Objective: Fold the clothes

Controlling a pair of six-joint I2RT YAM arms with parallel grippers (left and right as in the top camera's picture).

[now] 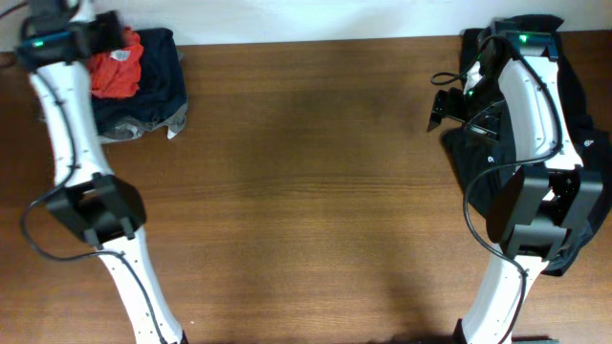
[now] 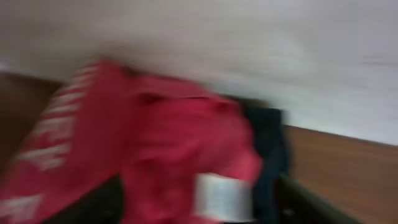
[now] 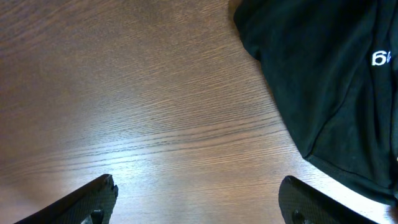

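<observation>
The red-orange T-shirt lies crumpled on a dark navy pile at the table's far left corner. My left gripper is right over the shirt. The left wrist view is blurred: the red shirt, with white lettering at its left and a white label, fills the space between my spread fingers. The fingers look open, with cloth between them. My right gripper is open and empty above bare wood, just left of the black garment.
A black garment with white letters lies along the right edge under the right arm and also shows in the right wrist view. The wooden table stretches between the two arms. A white wall runs behind the far edge.
</observation>
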